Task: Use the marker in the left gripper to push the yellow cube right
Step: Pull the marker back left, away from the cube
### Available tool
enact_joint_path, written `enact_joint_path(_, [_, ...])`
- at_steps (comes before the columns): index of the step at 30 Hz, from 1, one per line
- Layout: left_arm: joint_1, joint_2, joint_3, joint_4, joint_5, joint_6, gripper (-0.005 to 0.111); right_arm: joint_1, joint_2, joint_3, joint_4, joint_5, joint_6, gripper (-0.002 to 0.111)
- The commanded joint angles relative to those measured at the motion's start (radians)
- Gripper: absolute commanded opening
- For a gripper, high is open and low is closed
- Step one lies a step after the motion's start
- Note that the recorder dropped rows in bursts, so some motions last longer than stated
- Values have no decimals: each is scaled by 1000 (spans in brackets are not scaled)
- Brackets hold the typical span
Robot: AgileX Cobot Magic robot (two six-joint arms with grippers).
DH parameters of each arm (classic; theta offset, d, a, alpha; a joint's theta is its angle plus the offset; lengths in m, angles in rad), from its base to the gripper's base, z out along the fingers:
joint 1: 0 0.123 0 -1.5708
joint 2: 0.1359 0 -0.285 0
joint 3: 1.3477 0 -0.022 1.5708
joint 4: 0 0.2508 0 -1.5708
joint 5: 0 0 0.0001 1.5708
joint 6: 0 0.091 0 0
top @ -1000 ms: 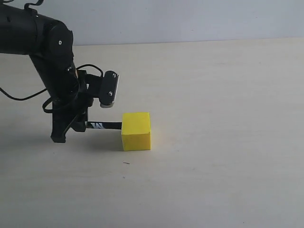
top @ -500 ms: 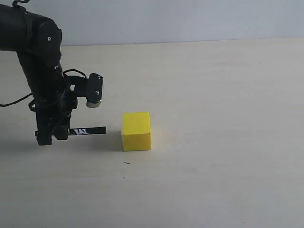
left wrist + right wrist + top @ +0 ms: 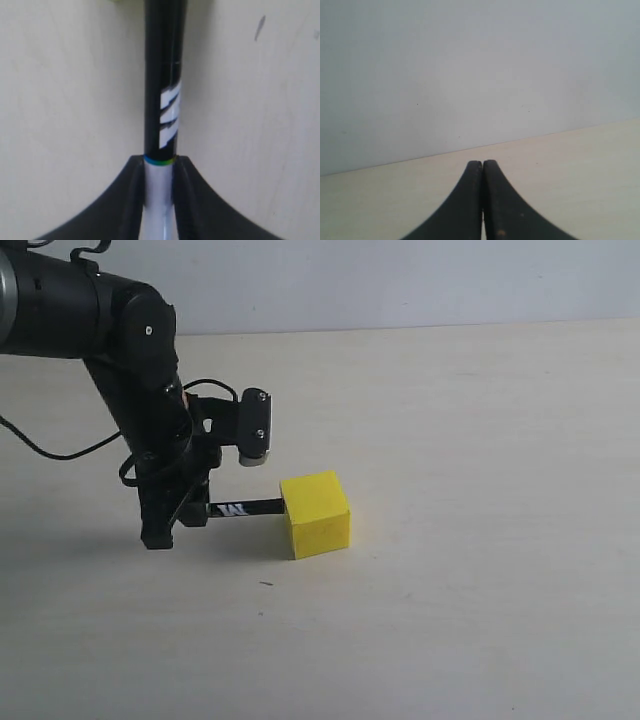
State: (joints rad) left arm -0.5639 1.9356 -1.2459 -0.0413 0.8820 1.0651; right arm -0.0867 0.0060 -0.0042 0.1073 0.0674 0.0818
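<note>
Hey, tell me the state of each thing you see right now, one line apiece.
marker: held level, black half sticking out, tip against the yellow cube.
yellow cube: flat on the table, touched on its side that faces the arm.
left end effector: shut on the marker's white barrel.
right end effector: shut, holding nothing.

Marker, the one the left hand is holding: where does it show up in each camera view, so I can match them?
Exterior view: the marker lies level, left of centre, between the left hand and the yellow cube, tip reaching the cube's left face.
Left wrist view: it runs up the middle, white end clamped in the hand.
Right wrist view: not in it.
Shared landmark: the white lettering on its black barrel.
</note>
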Motion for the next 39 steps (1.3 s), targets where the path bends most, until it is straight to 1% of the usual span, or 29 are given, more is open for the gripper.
enact_joint_path(1, [8, -4, -25, -3, 80, -1, 0, -6, -6, 4, -6, -1, -3, 0])
enact_joint_path(4, [28, -4, -25, 20, 131, -4, 0, -6, -6, 4, -6, -1, -3, 0])
enact_joint_path(7, [38, -4, -25, 30, 161, -45, 0, -6, -6, 4, -6, -1, -3, 0])
enact_joint_path(12, [40, 0, -25, 78, 155, -239, 0, -6, -6, 4, -6, -1, -3, 0])
enact_joint_path(15, [34, 23, -37, 109, 163, -285, 0, -6, -6, 4, -6, -1, -3, 0])
enact_joint_path(20, [-1, 81, -80, 107, 161, -290, 0, -6, -6, 4, -6, -1, -3, 0])
enact_joint_path(28, [-86, 147, -208, 103, 146, -285, 0, -6, -6, 4, -6, -1, -3, 0])
enact_joint_path(30, [-94, 160, -234, 103, 153, -285, 0, -6, -6, 4, -6, -1, -3, 0])
enact_joint_path(35, [-79, 169, -258, 113, 205, -261, 0, -6, -6, 4, -6, -1, -3, 0])
enact_joint_path(37, [-60, 169, -258, 121, 241, -205, 0, -6, -6, 4, -6, -1, -3, 0])
enact_joint_path(39, [-34, 169, -258, 139, 265, -197, 0, -6, -6, 4, -6, -1, -3, 0])
